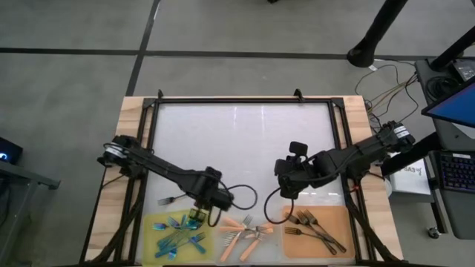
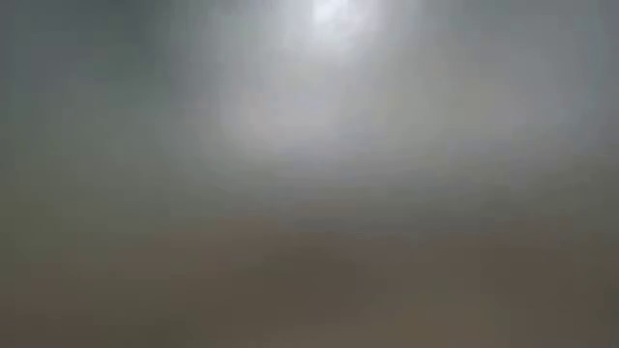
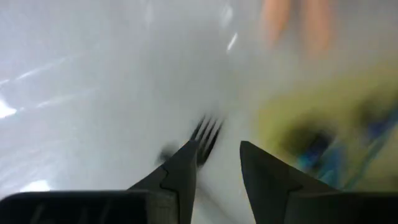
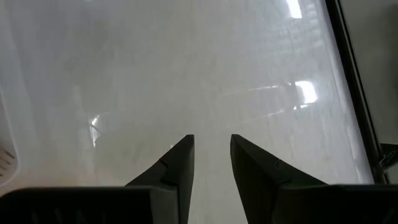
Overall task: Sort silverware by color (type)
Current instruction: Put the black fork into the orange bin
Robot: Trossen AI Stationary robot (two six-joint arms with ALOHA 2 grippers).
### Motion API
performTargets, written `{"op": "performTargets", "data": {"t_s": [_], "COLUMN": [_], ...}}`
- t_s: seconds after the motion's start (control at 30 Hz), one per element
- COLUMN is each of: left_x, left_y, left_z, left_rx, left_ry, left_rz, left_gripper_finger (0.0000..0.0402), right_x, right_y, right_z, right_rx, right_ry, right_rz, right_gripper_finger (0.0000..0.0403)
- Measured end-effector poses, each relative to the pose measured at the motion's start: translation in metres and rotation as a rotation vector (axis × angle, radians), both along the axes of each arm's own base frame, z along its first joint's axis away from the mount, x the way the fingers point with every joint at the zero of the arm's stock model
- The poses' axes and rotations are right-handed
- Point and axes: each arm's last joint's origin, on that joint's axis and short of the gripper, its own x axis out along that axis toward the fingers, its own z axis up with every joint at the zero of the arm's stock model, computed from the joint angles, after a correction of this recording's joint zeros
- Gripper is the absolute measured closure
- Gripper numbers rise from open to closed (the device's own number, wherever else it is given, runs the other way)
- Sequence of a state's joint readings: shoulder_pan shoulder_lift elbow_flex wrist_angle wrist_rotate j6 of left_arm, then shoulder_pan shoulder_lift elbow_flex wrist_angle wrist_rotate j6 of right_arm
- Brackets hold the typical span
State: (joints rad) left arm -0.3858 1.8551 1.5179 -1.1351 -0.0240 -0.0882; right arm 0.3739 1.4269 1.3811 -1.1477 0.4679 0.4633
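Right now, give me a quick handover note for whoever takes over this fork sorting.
Left gripper: open, nothing held, at the far edge of the yellow mat, over the blue forks.
Right gripper: open, nothing held, waiting above the bare table beyond the orange mat.
Done: blue forks on the yellow mat, dark forks on the orange mat, orange forks piled on the whitish mat between the other two.
Left: one dark fork lies alone on the white table, beside the left arm; it likely belongs on the orange mat.
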Motion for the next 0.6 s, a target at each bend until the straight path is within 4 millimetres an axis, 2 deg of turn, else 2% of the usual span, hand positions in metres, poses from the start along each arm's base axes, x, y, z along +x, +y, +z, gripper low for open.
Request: {"op": "performTargets", "data": {"t_s": [0.1,0.27,0.43,0.6], "left_x": [-0.014,-0.036,-0.065,-0.087], "left_y": [0.010,0.032,0.062,0.078], "left_z": [-0.008,-0.034,-0.058,-0.066], "left_rx": [0.100,0.052,0.027,-0.036], "left_ry": [0.086,0.073,0.031,-0.007], "left_rz": [-0.056,-0.085,0.032,0.114], "left_gripper_finger": [0.0297,0.0297,0.0297,0.0297], "right_x": [0.000,0.002,0.005,0.008], "right_y": [-0.001,-0.004,-0.013,-0.025], "right_z": [0.000,0.000,0.001,0.001], "right_rx": [0.000,-0.008,-0.031,-0.032], "right_ry": [-0.005,-0.016,-0.024,-0.024], "right_rz": [-0.013,-0.026,-0.062,-0.106], "right_gripper_finger": [0.0307,0.0307,0.0307,0.0307]}}
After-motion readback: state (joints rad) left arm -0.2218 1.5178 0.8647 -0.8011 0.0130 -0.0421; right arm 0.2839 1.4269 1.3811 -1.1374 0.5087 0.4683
